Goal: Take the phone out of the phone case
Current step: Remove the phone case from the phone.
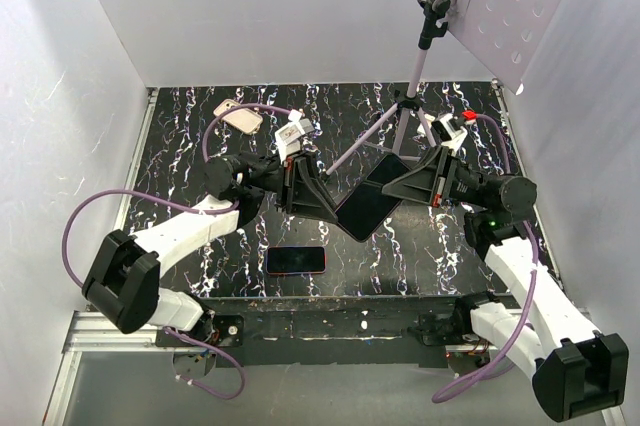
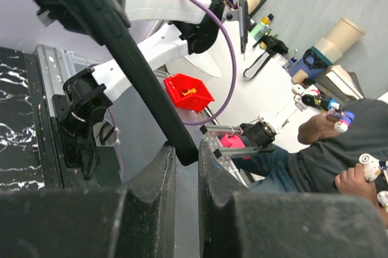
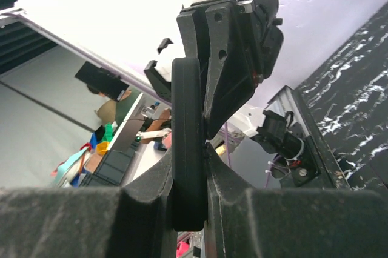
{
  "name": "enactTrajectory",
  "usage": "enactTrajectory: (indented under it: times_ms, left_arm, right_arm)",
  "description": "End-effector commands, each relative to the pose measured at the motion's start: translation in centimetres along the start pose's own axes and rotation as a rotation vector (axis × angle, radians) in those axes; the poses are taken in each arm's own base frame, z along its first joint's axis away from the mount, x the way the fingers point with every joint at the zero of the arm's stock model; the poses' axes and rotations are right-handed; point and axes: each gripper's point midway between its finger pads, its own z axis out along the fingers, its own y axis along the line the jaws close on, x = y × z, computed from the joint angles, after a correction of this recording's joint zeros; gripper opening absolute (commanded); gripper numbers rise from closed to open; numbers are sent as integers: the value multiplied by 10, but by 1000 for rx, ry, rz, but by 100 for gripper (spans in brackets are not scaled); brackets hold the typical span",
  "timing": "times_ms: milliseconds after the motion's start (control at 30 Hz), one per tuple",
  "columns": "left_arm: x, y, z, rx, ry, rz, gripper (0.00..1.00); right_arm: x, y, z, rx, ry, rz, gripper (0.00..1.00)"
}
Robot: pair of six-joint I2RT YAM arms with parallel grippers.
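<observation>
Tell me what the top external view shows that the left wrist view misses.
Only the top external view: a red-edged phone lying flat on the table, a pink-beige device at the far left, and a tripod. Only the left wrist view: a red bin off the table and a person. Both: the black phone case clamped in the left end effector.

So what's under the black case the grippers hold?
Marbled table shows around the case; the patch right beneath is hidden. The red phone lies beside, not under it.
</observation>
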Motion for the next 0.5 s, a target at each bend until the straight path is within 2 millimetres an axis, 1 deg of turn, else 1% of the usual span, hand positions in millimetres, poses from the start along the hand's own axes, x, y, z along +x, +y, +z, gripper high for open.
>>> enactTrajectory:
  times_ms: [0,100,333,467]
  left_arm:
    - [-15,-46,15,139,-22,440,0]
    - [-17,-48,17,150,-13,461,0]
    - [-15,-47,19,163,24,523,0]
    - [-17,-45,19,166,43,546,0]
  right_arm:
    - [-5,48,6,-164,-38,118,1]
    - [-7,52,9,-183,-34,122,1]
    - [-13,63,17,-268,-21,158,1]
    - [-13,63,19,-274,-21,174,1]
